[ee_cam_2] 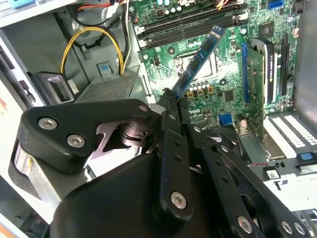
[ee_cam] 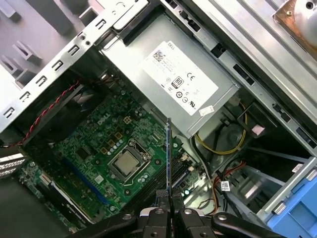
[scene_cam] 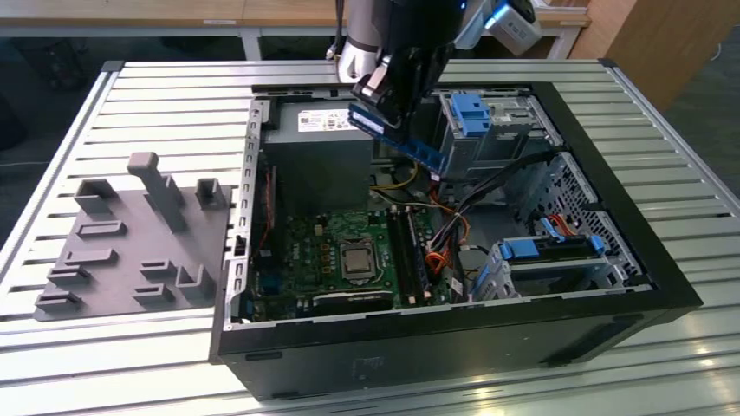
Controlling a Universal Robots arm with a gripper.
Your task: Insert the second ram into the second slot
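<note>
You have the gripper (scene_cam: 386,102) clamped on the second ram (scene_cam: 403,140), pinching the blue stick near its middle. In the exterior view the stick hangs in the air above the open computer case (scene_cam: 647,260), slanting down towards the exterior view's right. It sits over the edge of the grey power supply (scene_cam: 314,147), beside the blue drive latch (scene_cam: 469,113). It touches nothing but the fingers and is well clear of the green motherboard (scene_cam: 329,251) below. The dark memory slots (scene_cam: 407,247) run along the board just beside the processor socket (scene_cam: 356,257), and the stick is not seated in them. In the second wrist view the second ram (ee_cam_2: 198,62) juts out from the gripper (ee_cam_2: 171,96) at a tilt, one end pointing towards the memory slots (ee_cam_2: 190,25), with a yellow cable (ee_cam_2: 91,32) looping off to one side. In the first wrist view you see the second ram (ee_cam: 168,153) edge-on as a thin line rising from the gripper (ee_cam: 168,198), crossing over the board next to the processor socket (ee_cam: 128,163) and ending near the labelled power supply (ee_cam: 183,84). Outside the case, a grey fixture plate (scene_cam: 127,234) lies on the slatted table (scene_cam: 173,104)
</note>
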